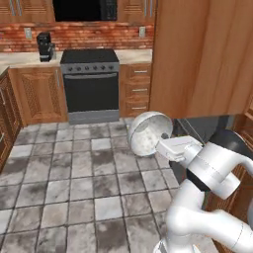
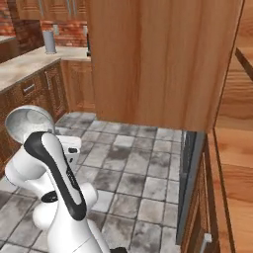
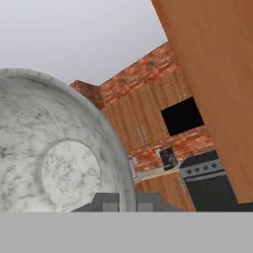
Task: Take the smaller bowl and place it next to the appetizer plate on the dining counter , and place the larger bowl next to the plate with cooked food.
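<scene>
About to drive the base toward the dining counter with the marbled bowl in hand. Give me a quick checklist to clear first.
1. Grip: the gripper is shut on the rim of the smaller bowl: ok.
2. Bowl attitude: it hangs on its side, opening facing sideways, in the left base view; nothing seen inside: ok.
3. Bowl clearance: carried in the air above the tiled floor, apart from the tall wood cabinet: ok.
4. Floor near the stove: no obstacle seen: ok.
5. Dining counter and appetizer plate position: cannot tell.
</scene>
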